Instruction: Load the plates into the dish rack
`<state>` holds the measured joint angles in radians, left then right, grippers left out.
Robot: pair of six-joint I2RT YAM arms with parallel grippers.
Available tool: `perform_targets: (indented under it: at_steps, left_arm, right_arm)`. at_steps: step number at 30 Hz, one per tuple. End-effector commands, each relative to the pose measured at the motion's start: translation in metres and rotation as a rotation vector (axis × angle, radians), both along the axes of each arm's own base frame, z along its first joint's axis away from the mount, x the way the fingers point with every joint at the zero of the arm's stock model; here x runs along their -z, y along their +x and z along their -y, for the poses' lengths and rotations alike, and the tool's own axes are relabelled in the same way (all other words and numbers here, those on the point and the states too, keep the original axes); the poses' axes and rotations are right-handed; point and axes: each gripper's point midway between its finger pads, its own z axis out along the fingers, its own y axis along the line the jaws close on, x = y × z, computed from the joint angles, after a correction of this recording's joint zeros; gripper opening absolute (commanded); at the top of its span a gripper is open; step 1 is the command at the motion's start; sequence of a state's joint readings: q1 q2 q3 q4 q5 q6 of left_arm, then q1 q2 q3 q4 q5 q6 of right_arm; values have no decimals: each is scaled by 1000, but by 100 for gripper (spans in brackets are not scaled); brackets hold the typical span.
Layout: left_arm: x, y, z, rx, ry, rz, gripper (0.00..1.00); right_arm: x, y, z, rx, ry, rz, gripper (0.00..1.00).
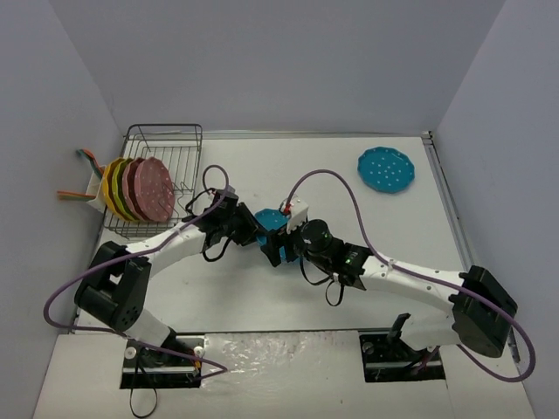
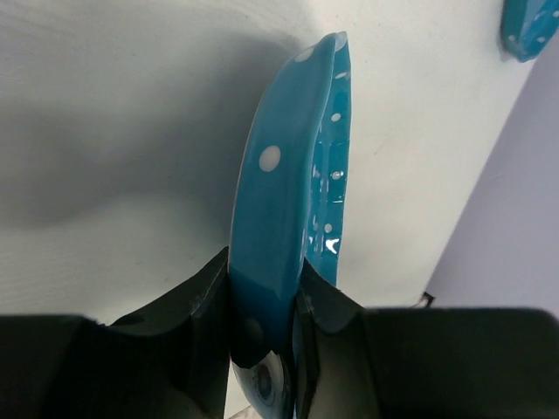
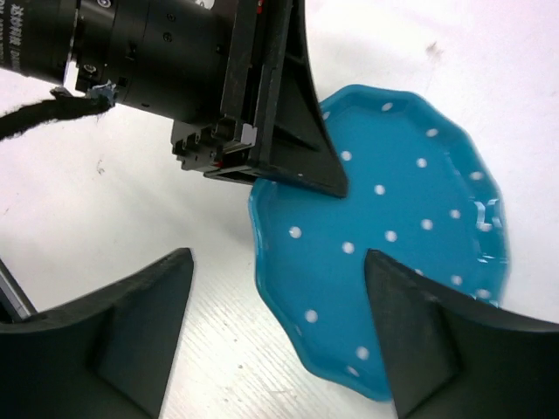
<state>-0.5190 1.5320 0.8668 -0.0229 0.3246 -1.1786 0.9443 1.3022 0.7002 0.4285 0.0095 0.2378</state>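
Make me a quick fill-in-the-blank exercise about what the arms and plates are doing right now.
1. The left gripper is shut on a teal ___.
2. The right gripper, beside the held plate, is ___.
3. A second teal plate lies flat on the ___.
4. Two pink plates stand in the ___.
Missing words: plate, open, table, rack.

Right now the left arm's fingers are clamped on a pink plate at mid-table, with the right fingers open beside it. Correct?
No. The plate is teal blue, not pink; the left wrist view shows it. The left fingers are clamped on it at mid-table, and the right fingers stand open beside it.
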Motion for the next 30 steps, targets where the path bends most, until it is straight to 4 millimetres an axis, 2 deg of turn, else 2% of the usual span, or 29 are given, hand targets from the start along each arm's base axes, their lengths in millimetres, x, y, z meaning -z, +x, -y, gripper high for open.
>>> perform_targets:
  at_steps: [1, 4, 6, 8, 11, 15, 18, 21, 26, 30]
  left_arm:
    - [-106, 23, 3, 48, -16, 288, 0]
    - [-144, 28, -14, 60, 94, 407, 0]
    - [-166, 30, -32, 101, 219, 516, 0]
    - [-193, 32, -56, 106, 351, 604, 0]
    - [-232, 36, -103, 66, 570, 712, 0]
    - [-271, 37, -161, 40, 835, 801, 0]
    - [-291, 44, -196, 14, 944, 824, 0]
    - [-296, 58, -230, 23, 1055, 807, 0]
    - [-289, 88, -268, 45, 1216, 751, 0]
    - [-275, 108, -282, 64, 1227, 717, 0]
  right_arm:
    - [-61, 7, 6, 54, 90, 107, 82]
    - [-88, 8, 23, 101, 113, 162, 88]
    - [-98, 9, 37, 143, 105, 183, 92]
    - [-108, 10, 51, 184, 90, 212, 94]
    - [-120, 11, 69, 235, 76, 246, 94]
    - [-121, 13, 85, 291, 66, 260, 96]
    - [-117, 15, 90, 311, 56, 259, 96]
    - [-109, 17, 90, 310, 39, 247, 97]
    - [-96, 19, 90, 315, 14, 226, 100]
    - [-90, 21, 93, 323, -4, 224, 100]
